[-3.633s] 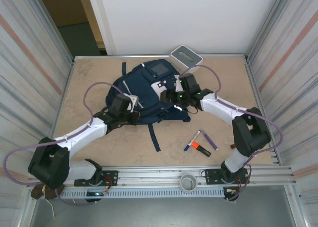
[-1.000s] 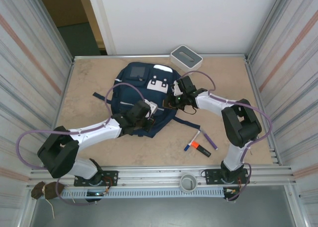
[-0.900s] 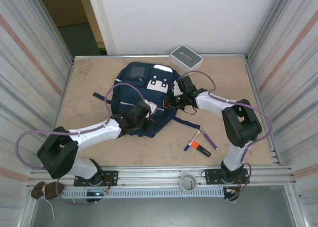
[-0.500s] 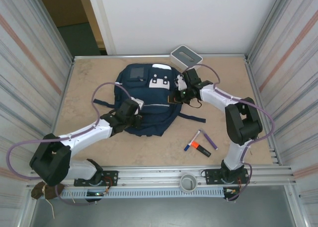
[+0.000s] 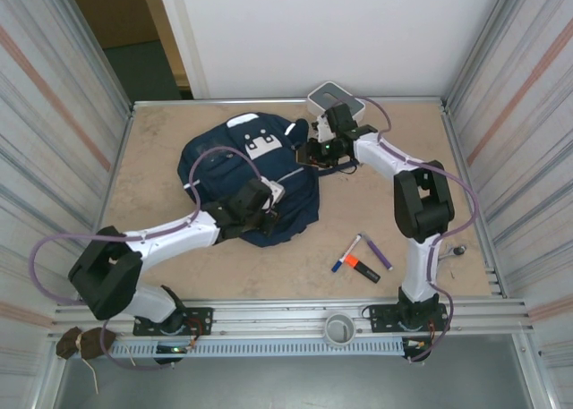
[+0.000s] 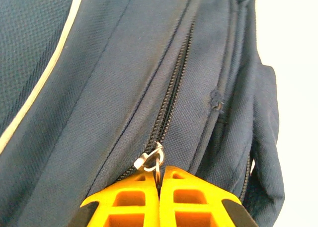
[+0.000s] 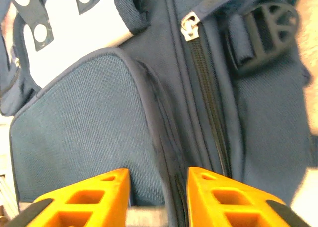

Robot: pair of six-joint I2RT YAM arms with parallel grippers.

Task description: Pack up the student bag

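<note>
The student bag (image 5: 224, 163), navy with a white patch (image 5: 260, 143), lies in the middle of the table. My left gripper (image 5: 270, 207) rests at the bag's near right edge. In the left wrist view it (image 6: 159, 171) is shut on the metal ring of a zipper pull (image 6: 149, 159) at the end of a closed zipper (image 6: 175, 80). My right gripper (image 5: 312, 151) is at the bag's far right side. In the right wrist view it (image 7: 158, 176) stands open, with a raised seam of the bag (image 7: 84, 122) between the fingers.
A white-grey box (image 5: 333, 101) stands at the back, just behind my right wrist. A few markers (image 5: 361, 257) lie on the table at the near right. The right wrist view also shows a second zipper pull (image 7: 191, 25) and a plastic strap buckle (image 7: 271, 19).
My right gripper has opened and let go of the bag, and has moved back towards the box. The bag has shifted left and bunched up. My left gripper still holds the zipper pull.
</note>
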